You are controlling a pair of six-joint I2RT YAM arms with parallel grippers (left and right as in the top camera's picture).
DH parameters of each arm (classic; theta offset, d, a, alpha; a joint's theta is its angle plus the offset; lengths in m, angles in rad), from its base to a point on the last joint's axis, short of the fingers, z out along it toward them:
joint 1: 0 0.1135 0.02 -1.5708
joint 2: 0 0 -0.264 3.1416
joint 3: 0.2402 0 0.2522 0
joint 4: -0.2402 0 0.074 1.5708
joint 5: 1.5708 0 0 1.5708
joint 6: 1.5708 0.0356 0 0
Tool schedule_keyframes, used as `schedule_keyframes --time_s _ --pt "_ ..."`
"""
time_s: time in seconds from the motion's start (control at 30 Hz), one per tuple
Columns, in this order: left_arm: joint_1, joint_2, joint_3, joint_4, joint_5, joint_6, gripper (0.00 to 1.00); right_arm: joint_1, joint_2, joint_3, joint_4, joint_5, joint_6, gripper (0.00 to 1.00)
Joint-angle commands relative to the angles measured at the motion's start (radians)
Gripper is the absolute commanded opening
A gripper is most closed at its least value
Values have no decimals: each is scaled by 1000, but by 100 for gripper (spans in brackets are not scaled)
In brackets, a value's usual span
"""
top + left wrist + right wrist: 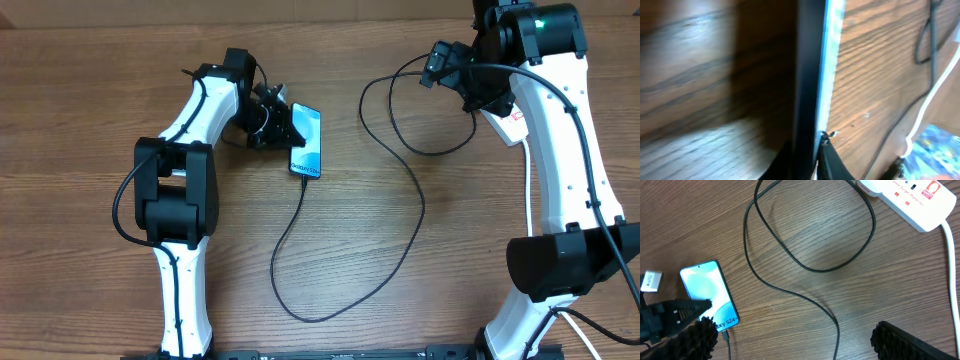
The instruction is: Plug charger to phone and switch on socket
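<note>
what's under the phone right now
Bare wood table shows around the phone; the left gripper clamps its edge. Whatever lies directly beneath, including any finger, is covered.

table [470, 285]: matt grained wood | phone [307, 140]: glossy screen | socket [912, 197]: smooth white plastic | charger [817, 270]: matt black

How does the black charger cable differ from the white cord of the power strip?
The cable is black; the cord is white. The cable is thin; the cord is thicker. The cable loops widely; the cord runs almost straight. Both lie on the wooden table.
</note>
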Motion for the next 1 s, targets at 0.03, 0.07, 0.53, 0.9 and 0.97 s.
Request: schedule_keyframes --time_s 0.03,0.07,0.53,0.9,0.97 --pt "-5 -4 8 -26 -164 -7 21 -2 -10 -6 4 7 -7 100" --pt "-5 -4 8 -31 -176 -6 21 -2 -9 -6 5 7 -7 100" --pt "32 -10 67 -135 -267 2 49 -2 -9 -6 0 106 -6 100" --pt "114 -74 586 -507 -208 117 55 -142 -9 -6 72 161 0 100" --pt "122 -103 669 -540 -207 117 77 -185 -9 -6 78 164 -1 100"
